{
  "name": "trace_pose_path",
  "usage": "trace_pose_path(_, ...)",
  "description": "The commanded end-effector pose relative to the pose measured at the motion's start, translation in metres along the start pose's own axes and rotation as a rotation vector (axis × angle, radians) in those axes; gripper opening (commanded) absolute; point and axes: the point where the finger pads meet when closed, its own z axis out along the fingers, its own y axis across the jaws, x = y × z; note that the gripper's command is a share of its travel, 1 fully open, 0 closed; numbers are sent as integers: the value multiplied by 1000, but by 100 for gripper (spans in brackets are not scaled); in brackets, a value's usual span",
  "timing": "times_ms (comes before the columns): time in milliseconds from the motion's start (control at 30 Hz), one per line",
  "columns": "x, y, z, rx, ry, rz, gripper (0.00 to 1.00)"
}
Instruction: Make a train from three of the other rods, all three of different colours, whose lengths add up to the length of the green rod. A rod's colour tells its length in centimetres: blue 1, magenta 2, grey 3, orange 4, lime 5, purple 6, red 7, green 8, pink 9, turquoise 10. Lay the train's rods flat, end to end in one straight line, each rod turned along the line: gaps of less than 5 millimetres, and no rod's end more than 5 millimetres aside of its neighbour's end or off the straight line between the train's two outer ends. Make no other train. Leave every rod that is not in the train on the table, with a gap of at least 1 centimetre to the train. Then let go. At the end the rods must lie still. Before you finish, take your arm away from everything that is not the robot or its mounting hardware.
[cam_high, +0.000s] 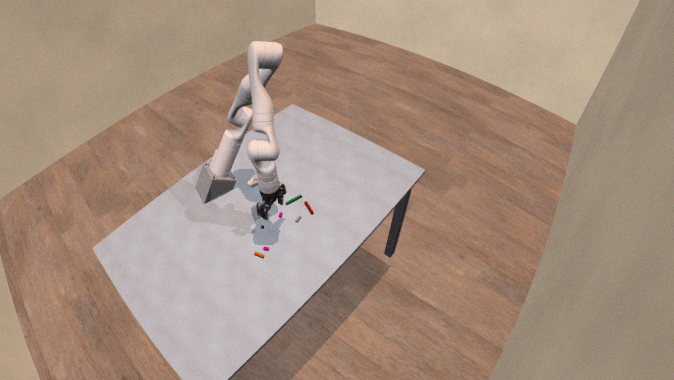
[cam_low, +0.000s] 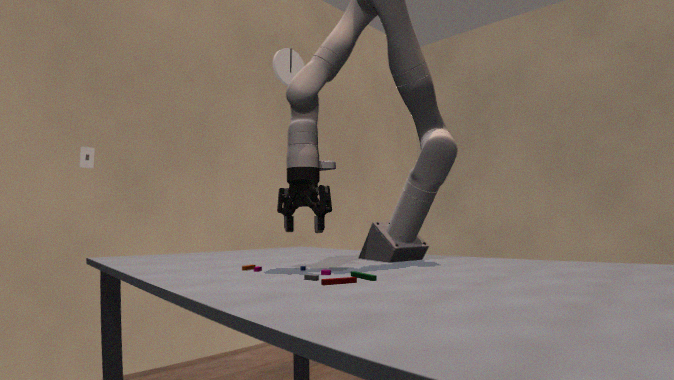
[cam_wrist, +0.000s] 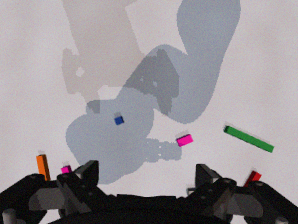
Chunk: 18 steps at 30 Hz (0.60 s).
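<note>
My gripper (cam_low: 304, 223) hangs open and empty, well above the table; it also shows in the top view (cam_high: 263, 212) and in the wrist view (cam_wrist: 147, 183). Below it lie several rods, all apart from each other. The green rod (cam_high: 293, 200) (cam_low: 363, 276) (cam_wrist: 248, 139) lies beside the red rod (cam_high: 309, 207) (cam_low: 338, 281) (cam_wrist: 252, 177). The grey rod (cam_high: 298, 218) (cam_low: 311, 277) and a magenta rod (cam_high: 280, 214) (cam_low: 326, 272) (cam_wrist: 184, 140) lie near them. The small blue rod (cam_high: 262, 226) (cam_low: 303, 268) (cam_wrist: 119, 120) lies in the gripper's shadow. The orange rod (cam_high: 259, 255) (cam_low: 248, 267) (cam_wrist: 43, 164) and a second magenta rod (cam_high: 266, 248) (cam_low: 257, 268) (cam_wrist: 65, 169) lie close together, farther off.
The arm's base (cam_high: 215, 184) (cam_low: 394, 245) stands on the grey table (cam_high: 260, 235), close behind the rods. The table's right edge (cam_high: 350, 260) lies a fair way from the rods.
</note>
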Motion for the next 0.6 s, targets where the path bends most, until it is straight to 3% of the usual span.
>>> trace_pose_path(0,-5,3,-1,-1,-7,-86,100)
trace_pose_path(100,-10,8,0,0,-7,-221,100)
trace_pose_path(167,-10,8,0,0,-7,-221,100)
trace_pose_path(567,-28,31,4,3,-9,-747,100)
